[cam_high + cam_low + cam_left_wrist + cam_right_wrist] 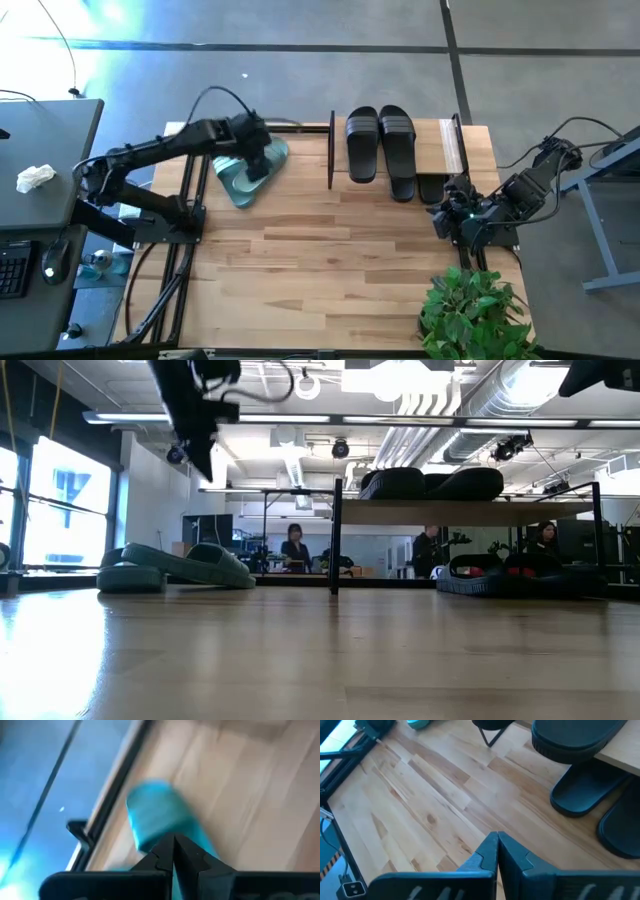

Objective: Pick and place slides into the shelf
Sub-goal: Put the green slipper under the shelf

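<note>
Two sage-green slides (243, 172) (175, 565) lie together on the table at its far left. My left gripper (262, 165) (173, 851), shut, is moving fast high above them (213, 460); its wrist view shows one green slide (160, 817) below the fingertips. The shelf (440, 140) (465, 512) stands at the far right. A black pair of slides (380, 148) (430, 482) rests on its wooden top board. More black slides (585, 790) (490, 578) lie on the table under the board. My right gripper (447, 215) (496, 849) waits shut near the shelf's near right corner.
A potted plant (475, 310) stands at the table's near right corner. The middle and near part of the wooden table (320, 270) is bare. A desk with a keyboard (15, 265) stands off the table's left. People show in the room behind (295, 545).
</note>
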You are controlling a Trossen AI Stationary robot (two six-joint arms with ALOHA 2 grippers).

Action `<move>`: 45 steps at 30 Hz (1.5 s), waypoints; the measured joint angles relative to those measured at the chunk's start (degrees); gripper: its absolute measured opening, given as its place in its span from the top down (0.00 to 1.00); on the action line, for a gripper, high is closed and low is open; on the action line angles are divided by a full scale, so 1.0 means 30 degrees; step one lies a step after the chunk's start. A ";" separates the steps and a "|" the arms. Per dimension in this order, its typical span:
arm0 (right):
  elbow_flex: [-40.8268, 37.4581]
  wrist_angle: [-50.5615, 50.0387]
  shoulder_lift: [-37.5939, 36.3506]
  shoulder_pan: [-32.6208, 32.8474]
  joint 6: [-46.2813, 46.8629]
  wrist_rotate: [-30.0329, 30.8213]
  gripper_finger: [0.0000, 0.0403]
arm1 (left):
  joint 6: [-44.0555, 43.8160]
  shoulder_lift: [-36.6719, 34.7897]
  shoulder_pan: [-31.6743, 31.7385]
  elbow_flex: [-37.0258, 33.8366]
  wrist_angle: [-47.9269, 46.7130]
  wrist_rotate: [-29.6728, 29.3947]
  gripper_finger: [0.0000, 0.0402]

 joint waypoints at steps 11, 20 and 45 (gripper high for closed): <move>0.0000 0.0096 0.0015 0.0000 -0.0080 0.0882 1.00 | 0.5984 0.0140 0.2183 -0.4876 0.4023 0.0663 1.00; 0.0000 0.0225 0.0023 0.0000 -0.0853 0.0988 1.00 | 1.1292 0.0675 0.2275 -0.5058 0.6775 0.0835 0.98; 0.0000 0.0227 0.0023 -0.0003 -0.0867 0.1067 1.00 | 1.4930 0.5174 0.2267 -0.5065 0.8681 -0.1659 0.48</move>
